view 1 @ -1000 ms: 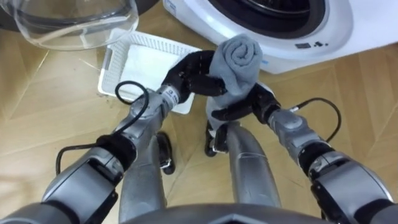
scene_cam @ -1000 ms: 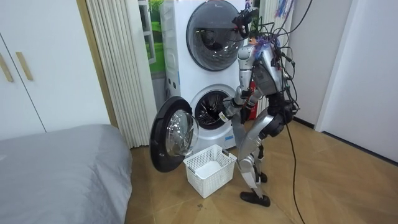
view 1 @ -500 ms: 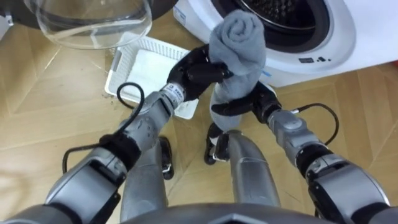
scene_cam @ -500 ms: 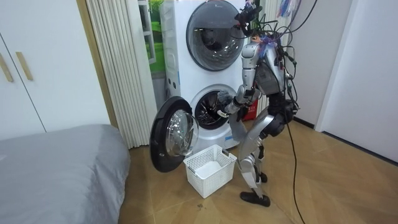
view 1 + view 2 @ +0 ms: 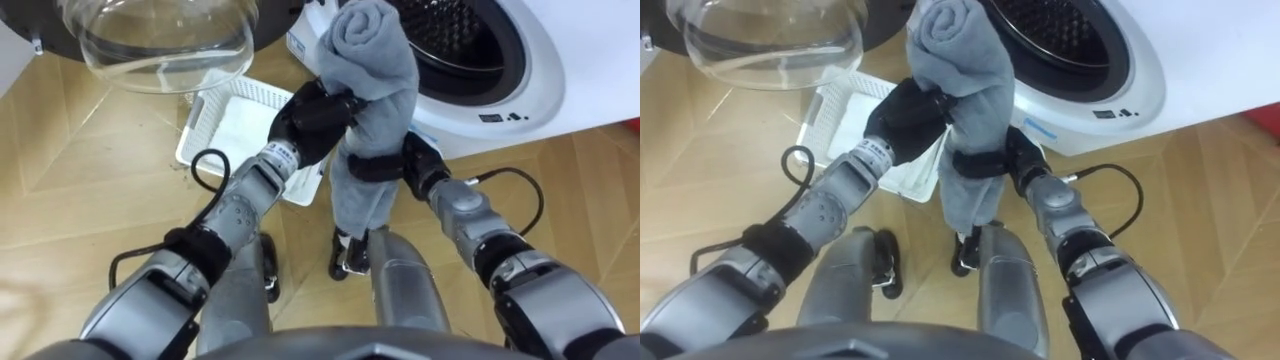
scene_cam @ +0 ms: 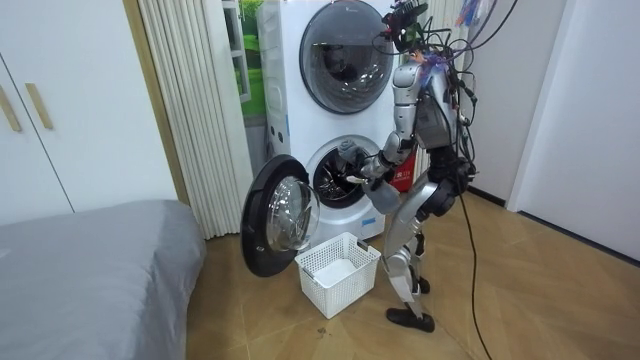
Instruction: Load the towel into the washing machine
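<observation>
Fingers of left hand (image 5: pixel 312 116), right hand (image 5: pixel 398 163) curled round towel (image 5: pixel 374 52), its top at washing machine's (image 5: pixel 565 60) open drum rim

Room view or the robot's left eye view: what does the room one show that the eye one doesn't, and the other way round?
Room view: the whole robot standing at the washing machine, a second machine stacked on top, a curtain and a grey bed. Left eye view: close up, the left hand and right hand both curled round the rolled grey towel, held upright before the drum. Both: the towel, the machine's open door and the white basket on the floor.
</observation>
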Controlling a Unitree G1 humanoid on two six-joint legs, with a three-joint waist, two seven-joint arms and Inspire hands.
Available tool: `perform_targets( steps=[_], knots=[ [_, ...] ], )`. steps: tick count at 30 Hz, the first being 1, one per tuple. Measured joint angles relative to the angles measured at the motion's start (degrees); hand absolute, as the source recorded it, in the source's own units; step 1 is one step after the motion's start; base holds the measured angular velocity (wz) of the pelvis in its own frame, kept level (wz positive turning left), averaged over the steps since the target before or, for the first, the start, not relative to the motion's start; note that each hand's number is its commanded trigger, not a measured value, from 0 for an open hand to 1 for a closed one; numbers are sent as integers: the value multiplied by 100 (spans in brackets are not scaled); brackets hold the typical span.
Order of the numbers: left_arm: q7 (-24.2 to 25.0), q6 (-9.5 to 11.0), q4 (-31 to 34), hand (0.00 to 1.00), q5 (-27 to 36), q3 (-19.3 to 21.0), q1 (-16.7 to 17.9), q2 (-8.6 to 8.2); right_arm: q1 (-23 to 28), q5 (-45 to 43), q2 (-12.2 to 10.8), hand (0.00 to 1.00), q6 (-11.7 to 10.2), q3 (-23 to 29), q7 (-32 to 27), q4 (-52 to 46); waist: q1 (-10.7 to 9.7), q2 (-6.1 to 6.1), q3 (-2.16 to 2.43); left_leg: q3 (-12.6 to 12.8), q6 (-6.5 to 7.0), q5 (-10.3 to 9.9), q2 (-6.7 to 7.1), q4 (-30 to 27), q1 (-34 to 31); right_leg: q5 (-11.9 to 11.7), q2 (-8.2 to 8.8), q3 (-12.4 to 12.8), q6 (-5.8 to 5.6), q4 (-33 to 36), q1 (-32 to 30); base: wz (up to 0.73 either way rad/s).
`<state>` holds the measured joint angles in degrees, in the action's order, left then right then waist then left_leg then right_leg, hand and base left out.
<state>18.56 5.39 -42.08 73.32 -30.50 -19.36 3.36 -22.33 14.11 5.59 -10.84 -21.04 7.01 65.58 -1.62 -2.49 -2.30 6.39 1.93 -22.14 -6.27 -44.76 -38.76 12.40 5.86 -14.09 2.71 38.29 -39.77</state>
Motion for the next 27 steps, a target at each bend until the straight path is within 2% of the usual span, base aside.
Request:
perform_targets(
  steps=[7,10,13,15,16,18,21,24,27],
  knots=[
    [81,-2,0,0,27,128,210,-14,222,8,-66,100,261,105,65,111,197,23,-3,14,-70,97,2,223,58,-53,-29,-5,36,-77,-3,-1],
    [78,0,3,0,-130,211,359,46,436,-112,-49,100,358,217,61,131,330,70,-26,5,-88,109,3,264,42,-56,-33,-14,46,-79,-29,1],
    [-77,42,-25,0,-662,526,519,84,548,-98,19,100,486,322,1,200,437,126,-44,18,-81,146,57,335,1,-55,21,-15,52,-64,-100,4],
    [-382,120,-233,0,-1361,691,564,94,563,-90,123,100,552,326,-44,333,539,136,-46,56,-63,211,113,448,38,-55,84,-17,52,-65,-111,10],
    [-488,130,-244,0,-1510,734,598,111,565,-77,135,100,552,322,-61,332,558,143,-47,65,-61,219,113,460,34,-54,91,-24,52,-69,-117,6],
    [-865,149,-251,0,-2089,804,773,266,548,0,165,100,555,310,-79,329,671,153,-45,87,-66,234,114,476,-12,-50,104,-42,60,-77,-165,0],
    [-1257,145,-396,0,-2686,915,871,291,520,135,228,100,627,305,-80,330,741,168,-45,88,-61,267,130,476,-140,-43,143,-71,71,-55,-283,6],
    [-1482,111,-530,0,-3139,1132,963,280,499,279,307,100,723,409,-59,400,811,223,-56,87,-40,311,177,492,-264,-37,202,-113,75,-40,-388,11],
    [-1682,110,-531,0,-3298,1365,1132,286,497,497,316,100,731,625,-54,453,837,262,-54,70,-36,313,187,473,-355,-38,213,-136,73,-39,-471,2]
  ],
)
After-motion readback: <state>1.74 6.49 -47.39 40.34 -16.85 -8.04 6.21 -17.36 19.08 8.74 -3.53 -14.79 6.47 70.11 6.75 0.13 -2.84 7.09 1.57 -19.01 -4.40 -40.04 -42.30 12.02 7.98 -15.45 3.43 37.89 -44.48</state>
